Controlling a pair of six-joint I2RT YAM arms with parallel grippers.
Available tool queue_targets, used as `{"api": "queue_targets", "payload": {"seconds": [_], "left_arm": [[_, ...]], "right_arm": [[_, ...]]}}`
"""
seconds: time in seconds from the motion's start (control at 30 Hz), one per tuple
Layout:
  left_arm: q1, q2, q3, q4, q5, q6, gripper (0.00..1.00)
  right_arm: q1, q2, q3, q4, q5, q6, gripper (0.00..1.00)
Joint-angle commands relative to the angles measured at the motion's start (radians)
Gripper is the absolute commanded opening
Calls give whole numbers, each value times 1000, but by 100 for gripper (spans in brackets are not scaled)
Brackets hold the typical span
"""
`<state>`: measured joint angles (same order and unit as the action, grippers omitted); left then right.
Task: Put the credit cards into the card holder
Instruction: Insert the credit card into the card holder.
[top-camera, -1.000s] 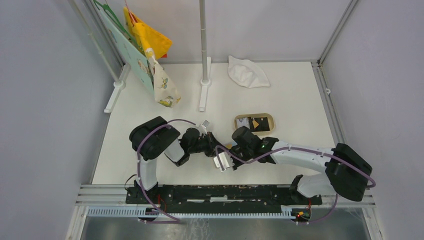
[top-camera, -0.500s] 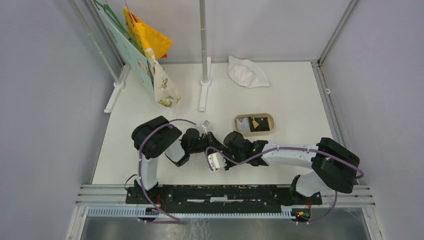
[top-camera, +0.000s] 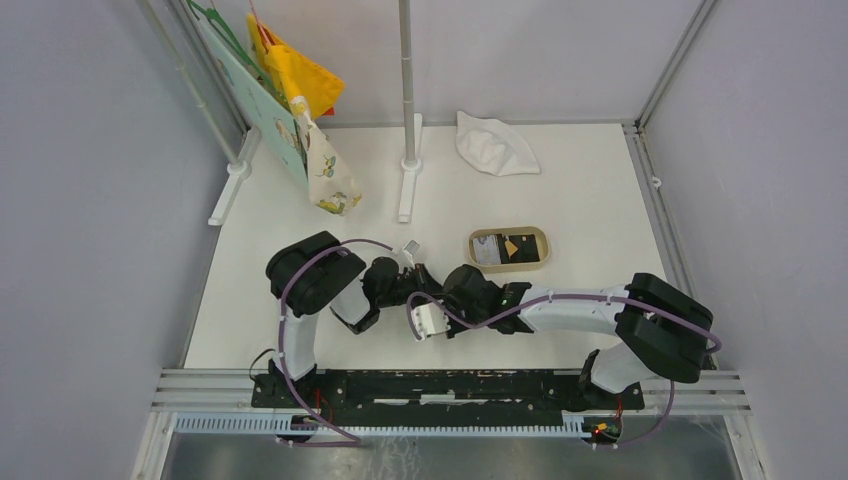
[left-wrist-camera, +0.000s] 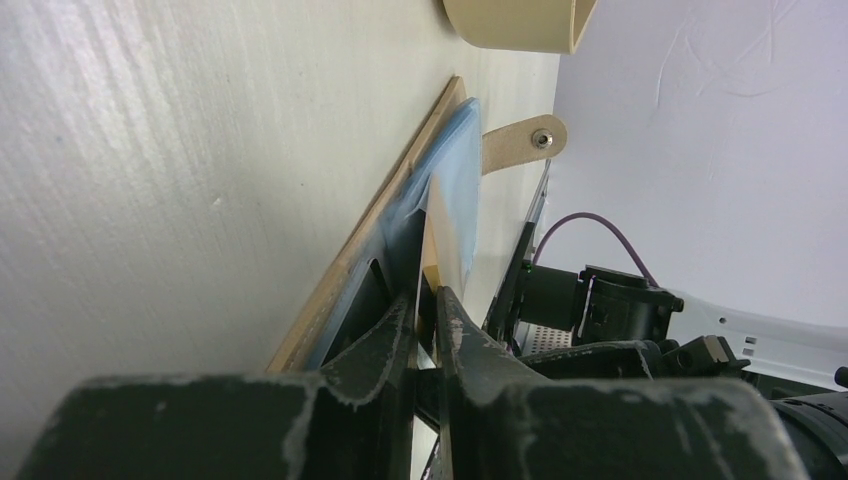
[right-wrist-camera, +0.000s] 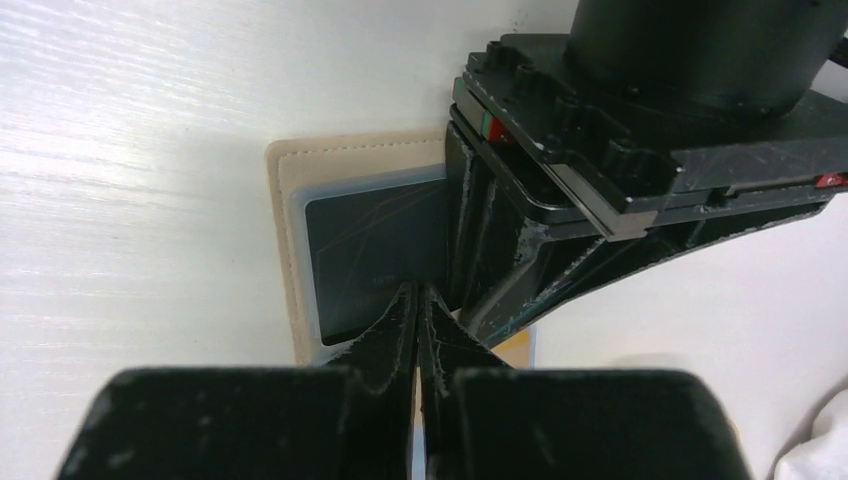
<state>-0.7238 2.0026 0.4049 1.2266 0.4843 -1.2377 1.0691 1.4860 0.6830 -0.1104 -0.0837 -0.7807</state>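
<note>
1. Where the left arm (top-camera: 310, 280) and the right arm (top-camera: 580, 308) meet over the near middle of the white desk (top-camera: 300, 200), their wrists crowd together, and from above I cannot see what lies under them. Just behind them a tan oval tray (top-camera: 547, 250) holds a dark card (top-camera: 487, 252) and an orange card (top-camera: 511, 246). A white cloth (top-camera: 495, 145) lies near the far edge, and bags (top-camera: 300, 100) hang at the far left.
2. From the left wrist, the left fingers (left-wrist-camera: 427, 300) are squeezed almost together on a thin pale flap rising from the light blue lining of the card holder (left-wrist-camera: 455, 160). The holder lies on the desk, beige side down. Its snap tab (left-wrist-camera: 525, 143) sticks out at the far end, near the tray's wall.
3. From the right wrist, the right fingers (right-wrist-camera: 416, 295) are pressed together with nothing between them. Their tips sit at the edge of a black card (right-wrist-camera: 375, 245) lying on the holder's blue pocket. I cannot tell whether they press on it. The left fingers stand just beside that card.
</note>
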Motion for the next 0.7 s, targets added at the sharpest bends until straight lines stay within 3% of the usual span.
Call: {"api": "queue_targets", "payload": {"seconds": [0.0, 0.67], "left_arm": [[1, 32, 0, -39, -4, 6, 19], [1, -31, 17, -132, -16, 43, 28]], "right_arm": [[-22, -4, 20, 25, 59, 19, 4], [-89, -15, -12, -3, 105, 35, 4]]}}
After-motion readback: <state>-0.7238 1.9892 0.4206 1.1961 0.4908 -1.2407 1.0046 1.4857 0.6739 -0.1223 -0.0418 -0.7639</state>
